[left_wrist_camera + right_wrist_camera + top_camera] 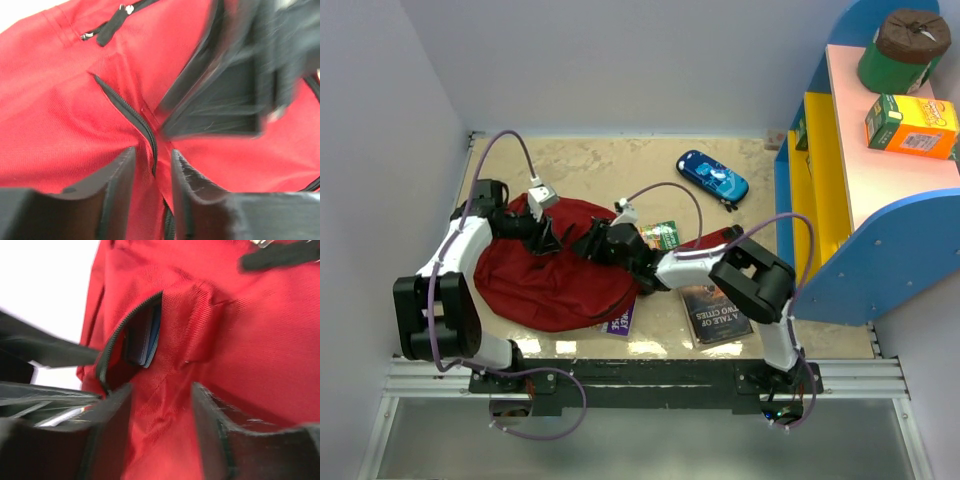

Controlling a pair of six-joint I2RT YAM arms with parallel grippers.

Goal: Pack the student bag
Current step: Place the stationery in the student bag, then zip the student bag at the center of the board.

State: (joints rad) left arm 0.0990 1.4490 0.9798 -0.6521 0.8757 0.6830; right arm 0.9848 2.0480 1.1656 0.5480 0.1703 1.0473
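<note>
Beige marbled tabletop [610, 165], white walls. Student bag [545, 285]: rounded, dark-red woven fabric, black zipper [131, 114]; laid flat left of centre, beneath both grippers. Left gripper [152, 160]: jaws parted narrowly, zipper seam between, nothing clamped. Right gripper [162, 392]: jaws parted wider, set astride fabric fold, unpinched. Paperback [715, 312] lettered "A TALE OF TWO CITIES", laid right of bag.

Red student bag [555, 275], both jaws over it, blue pencil case [713, 176] well apart
</note>
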